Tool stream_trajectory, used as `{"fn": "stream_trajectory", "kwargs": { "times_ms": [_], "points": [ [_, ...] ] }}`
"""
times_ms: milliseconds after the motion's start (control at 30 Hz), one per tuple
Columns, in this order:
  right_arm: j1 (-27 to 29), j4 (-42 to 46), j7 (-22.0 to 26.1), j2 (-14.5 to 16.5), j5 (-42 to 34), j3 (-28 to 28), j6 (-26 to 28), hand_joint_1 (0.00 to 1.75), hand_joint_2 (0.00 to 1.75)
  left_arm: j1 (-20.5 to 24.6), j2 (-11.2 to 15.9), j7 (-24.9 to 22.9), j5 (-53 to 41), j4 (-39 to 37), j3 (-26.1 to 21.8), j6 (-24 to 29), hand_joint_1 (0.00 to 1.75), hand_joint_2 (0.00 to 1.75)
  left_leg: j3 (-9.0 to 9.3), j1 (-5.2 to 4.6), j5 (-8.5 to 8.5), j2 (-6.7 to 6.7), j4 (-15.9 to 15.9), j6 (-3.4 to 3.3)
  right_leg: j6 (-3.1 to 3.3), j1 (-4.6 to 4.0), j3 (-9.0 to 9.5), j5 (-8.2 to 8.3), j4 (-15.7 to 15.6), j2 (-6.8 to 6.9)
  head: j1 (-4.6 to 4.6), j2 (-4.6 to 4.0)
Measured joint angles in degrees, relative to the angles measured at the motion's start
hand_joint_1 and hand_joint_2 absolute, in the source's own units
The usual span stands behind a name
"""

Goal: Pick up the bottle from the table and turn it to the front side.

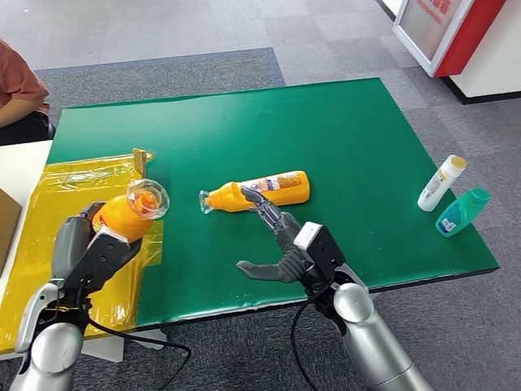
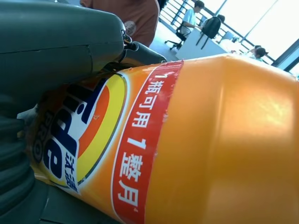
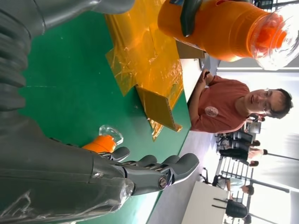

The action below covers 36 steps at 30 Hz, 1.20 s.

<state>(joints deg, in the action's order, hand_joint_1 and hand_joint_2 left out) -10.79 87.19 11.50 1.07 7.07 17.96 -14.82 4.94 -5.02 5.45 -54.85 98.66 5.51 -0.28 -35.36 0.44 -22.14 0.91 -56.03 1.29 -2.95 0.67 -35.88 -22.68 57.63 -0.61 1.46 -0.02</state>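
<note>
My left hand [image 1: 92,254] grips an orange detergent bottle [image 1: 126,213] with a clear cap, lifted above the yellow sheet and tilted with the cap toward the table's middle. Its label with blue letters and a red band [image 2: 141,140] faces the left wrist camera, under my left hand [image 2: 53,46]. A second orange bottle [image 1: 265,191] lies on its side on the green table [image 1: 369,147], cap pointing left. My right hand [image 1: 279,244] is spread just in front of it, fingertips at its neck and thumb held apart. My right hand [image 3: 155,172] is stretched toward that bottle's orange neck [image 3: 100,143].
A yellow plastic sheet [image 1: 67,191] covers the table's left end. A white bottle [image 1: 441,182] and a teal bottle [image 1: 461,212] stand near the right edge. A person in an orange shirt [image 1: 19,81] sits at the far left corner.
</note>
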Motion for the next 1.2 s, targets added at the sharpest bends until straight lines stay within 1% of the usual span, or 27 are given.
{"fn": "stream_trajectory", "kwargs": {
  "times_ms": [233, 433, 500, 933, 967, 1000, 1033, 1067, 1133, 1167, 1200],
  "points": [
    [0.1, 0.1, 0.0, 0.0, 0.1, 0.0, -0.1, 0.00, 1.75, 0.0, 0.1, -0.2, -1.4, -0.2, -0.4, 0.4, 1.75, 1.75, 0.00, 0.00, 0.00, 0.00, 0.0, 0.00, 0.00, 0.00, 0.00, 0.00, 0.0, 0.00, 0.00, 0.00],
    [0.7, 2.2, 0.1, -0.9, 0.1, 0.0, -0.2, 0.00, 1.75, 0.0, 0.6, 0.0, -9.2, -1.0, -2.8, 3.4, 1.75, 1.75, 0.00, 0.00, -0.01, 0.00, 0.0, 0.00, 0.00, 0.00, -0.01, -0.01, 0.0, 0.00, 0.00, 0.00],
    [1.0, 2.8, 0.1, -1.3, 0.1, 0.0, -0.2, 0.00, 1.75, 0.0, 0.8, 0.1, -10.6, -1.4, -3.6, 3.9, 1.75, 1.75, 0.00, 0.00, -0.01, 0.00, 0.0, 0.00, 0.00, 0.00, -0.01, -0.01, 0.0, 0.00, 0.00, 0.00],
    [1.7, 3.9, 0.1, -2.3, 0.6, 0.0, -0.2, 0.00, 1.75, 0.0, 1.1, 0.7, -10.9, -3.0, -5.4, 4.8, 1.75, 1.75, -0.01, 0.00, -0.01, 0.00, 0.0, 0.00, 0.00, 0.00, 0.01, 0.00, 0.0, 0.00, -0.01, 0.00],
    [1.8, 4.0, 0.0, -2.3, 1.1, 0.0, -0.4, 0.00, 1.75, 0.0, 1.0, 1.8, -9.4, -3.0, -6.0, 5.7, 1.75, 1.75, -0.04, 0.00, 0.00, 0.00, 0.0, 0.01, 0.00, -0.01, 0.01, 0.00, 0.0, 0.00, -0.01, 0.00],
    [2.0, 4.2, -0.1, -2.4, 1.7, 0.0, -0.6, 0.00, 1.75, 0.1, 0.8, 3.3, -6.0, -2.7, -7.2, 6.3, 1.75, 1.75, -0.06, 0.01, 0.00, 0.00, 0.0, 0.01, 0.00, -0.02, 0.01, 0.00, 0.0, 0.00, 0.01, 0.00],
    [2.3, 4.5, -0.3, -2.5, 2.3, 0.1, -0.8, 0.00, 1.75, 0.4, 0.4, 4.7, 0.2, -2.1, -9.5, 5.9, 1.75, 1.75, -0.06, 0.01, 0.00, -0.01, 0.0, 0.02, 0.01, -0.03, 0.00, 0.00, 0.0, -0.01, 0.02, 0.00],
    [2.5, 4.8, -0.4, -2.5, 2.8, 0.1, -1.0, 0.00, 1.75, 1.0, -0.1, 5.8, 8.5, -1.5, -13.0, 4.0, 1.75, 1.75, -0.06, 0.02, -0.01, -0.04, 0.0, 0.03, 0.01, -0.04, -0.01, 0.00, 0.0, -0.05, 0.02, 0.00],
    [2.9, 5.2, -0.5, -2.7, 3.2, 0.3, -1.2, 0.00, 1.75, 2.1, -1.1, 6.6, 26.5, -0.3, -21.6, -1.2, 1.75, 1.75, -0.01, 0.03, -0.04, -0.21, 0.0, 0.09, 0.05, -0.04, -0.10, 0.02, 0.0, -0.22, -0.03, 0.00],
    [3.1, 5.4, -0.6, -2.8, 3.2, 0.3, -1.2, 0.00, 1.75, 2.6, -1.7, 7.0, 33.4, -0.1, -25.7, -3.0, 1.75, 1.75, 0.00, 0.04, -0.05, -0.29, 0.0, 0.12, 0.07, -0.05, -0.14, 0.02, 0.0, -0.30, -0.04, 0.00],
    [3.2, 5.5, -0.6, -2.9, 3.2, 0.3, -1.2, 0.00, 1.75, 2.9, -2.3, 7.5, 37.6, 0.2, -28.8, -3.9, 1.75, 1.75, 0.00, 0.05, -0.06, -0.31, 0.0, 0.13, 0.07, -0.06, -0.15, 0.01, 0.0, -0.32, -0.04, 0.00]
  ]
}}
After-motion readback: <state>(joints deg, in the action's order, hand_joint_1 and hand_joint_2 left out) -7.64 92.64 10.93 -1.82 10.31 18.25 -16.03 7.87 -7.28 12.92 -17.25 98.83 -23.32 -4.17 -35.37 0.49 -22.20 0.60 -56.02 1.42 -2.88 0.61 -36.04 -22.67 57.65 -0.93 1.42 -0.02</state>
